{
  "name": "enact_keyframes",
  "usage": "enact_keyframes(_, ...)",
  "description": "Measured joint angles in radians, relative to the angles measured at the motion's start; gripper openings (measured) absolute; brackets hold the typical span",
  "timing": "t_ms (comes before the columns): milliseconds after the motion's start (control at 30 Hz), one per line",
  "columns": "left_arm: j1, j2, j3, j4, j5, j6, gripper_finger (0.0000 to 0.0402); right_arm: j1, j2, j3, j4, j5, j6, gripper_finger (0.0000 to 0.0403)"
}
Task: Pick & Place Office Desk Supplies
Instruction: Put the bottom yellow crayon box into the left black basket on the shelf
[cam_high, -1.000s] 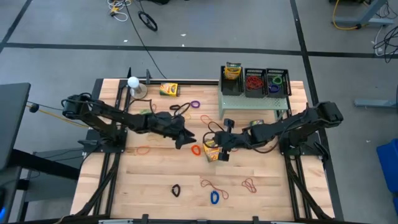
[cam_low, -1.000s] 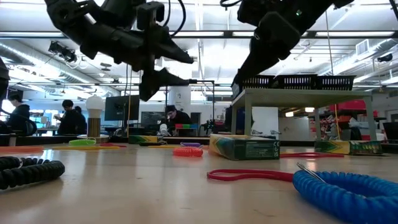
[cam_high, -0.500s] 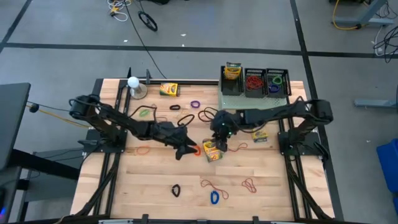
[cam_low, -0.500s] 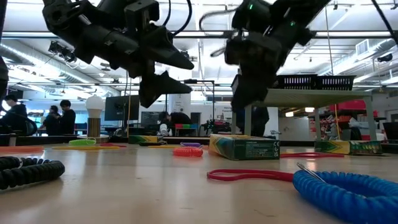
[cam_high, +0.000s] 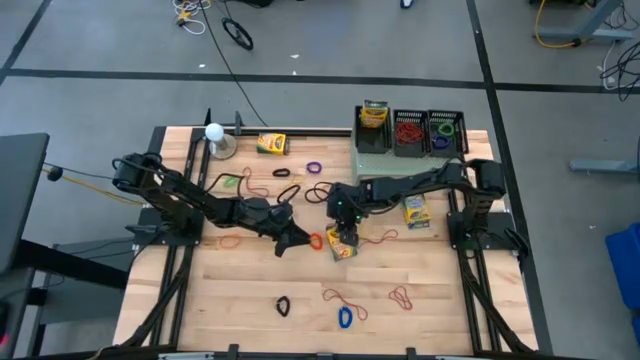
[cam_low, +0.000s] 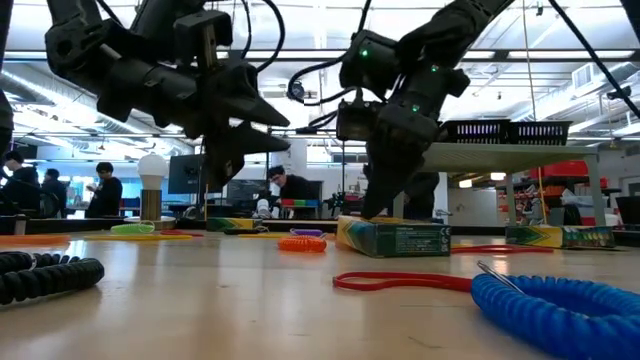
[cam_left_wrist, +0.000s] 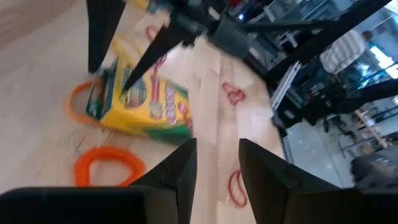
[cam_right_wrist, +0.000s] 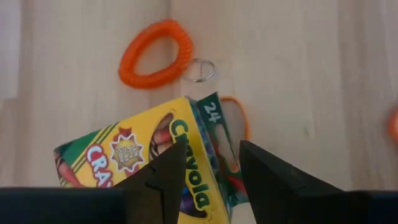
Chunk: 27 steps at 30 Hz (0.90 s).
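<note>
Cardboard, so you've got a light, stiff yellow-and-green crayon box (cam_high: 342, 243) lying mid-table; I'd pinch across its narrow sides. It reads "Crayola" and "24". Your right gripper (cam_right_wrist: 207, 163) hovers right above it, fingers parted, empty. Left gripper (cam_high: 291, 237) waits just beside, fingers parted, empty too.

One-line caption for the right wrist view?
Right gripper, jaws open, poised over a crayon box beside an orange coil on the table.
</note>
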Motion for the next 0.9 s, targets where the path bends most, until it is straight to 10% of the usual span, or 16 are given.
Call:
enact_keyframes(467, 0.010, 0.000, 0.000, -0.007, -0.017, -0.121, 0.0125, 0.005, 0.005, 0.001, -0.049, -0.070, -0.023, 0.0010)
enact_keyframes(900, 0.010, 0.000, 0.000, -0.024, -0.101, -0.237, 0.0190, 0.086, -0.122, -0.001, -0.045, 0.123, 0.006, 0.0002)
